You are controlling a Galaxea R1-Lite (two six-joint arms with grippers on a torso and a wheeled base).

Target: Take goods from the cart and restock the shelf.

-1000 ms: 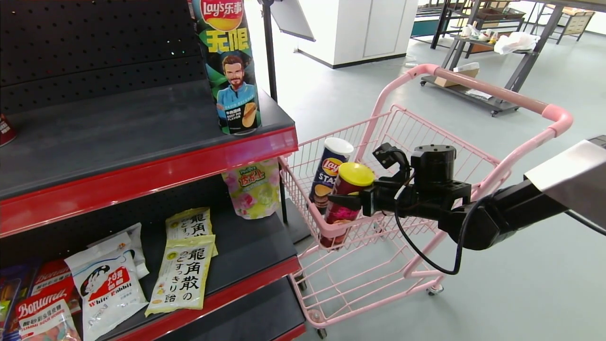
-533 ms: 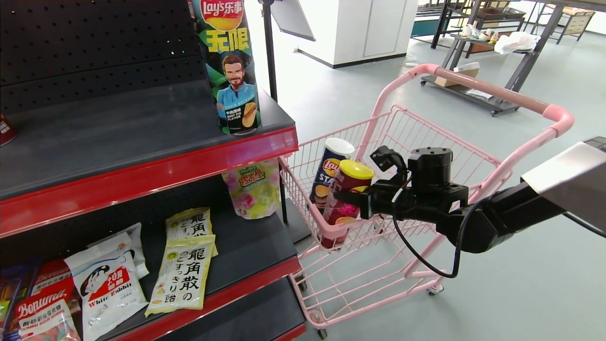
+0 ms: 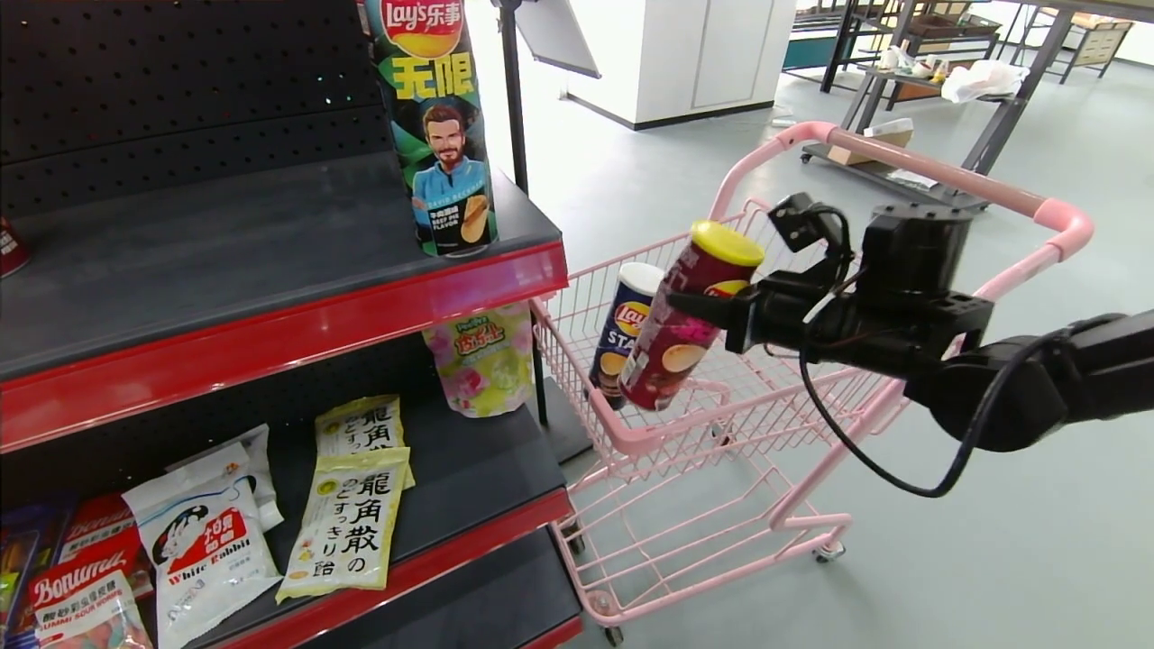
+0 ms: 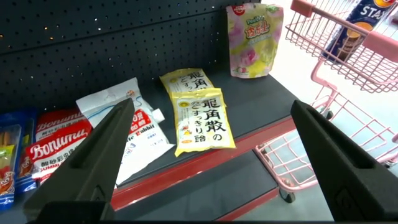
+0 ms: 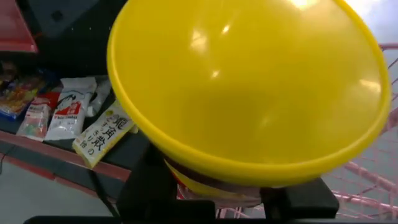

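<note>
The right hand (image 3: 696, 308) is pinched across the upper body of the can (image 3: 672, 356), just under its yellow lid (image 3: 727, 242); the lid is seen close up from the wrist (image 5: 249, 87). The can is held over the cart (image 3: 902, 162), near the corner closest to the shelf (image 3: 225, 243), and its base is judged clear of the rim, though only just. The long axis is tilted: lid end up and back toward the hand, base slung down and away toward the shelf. The shelf board lies beyond the fingertips and off to the hand's left, with its red front lip between the can and the bare board. Whether the base sits above or below that lip cannot be told. A tall can (image 3: 437, 135) is stood upright at the board corner nearest the hand; open board lies past it, farther off. It is judged that the can must be righted before it is set down, and the tall can given a berth. A blue can (image 3: 627, 329) is stood in the cart just beyond the held one; contact cannot be told. The left hand (image 4: 214, 162) is spread wide with nothing in it, facing the lower shelf (image 4: 267, 109), where packets (image 4: 202, 118) are laid flat. The right arm is the nearer, and loaded. The board is flat, dark and smooth, so the cylinder should stand if set square.
</note>
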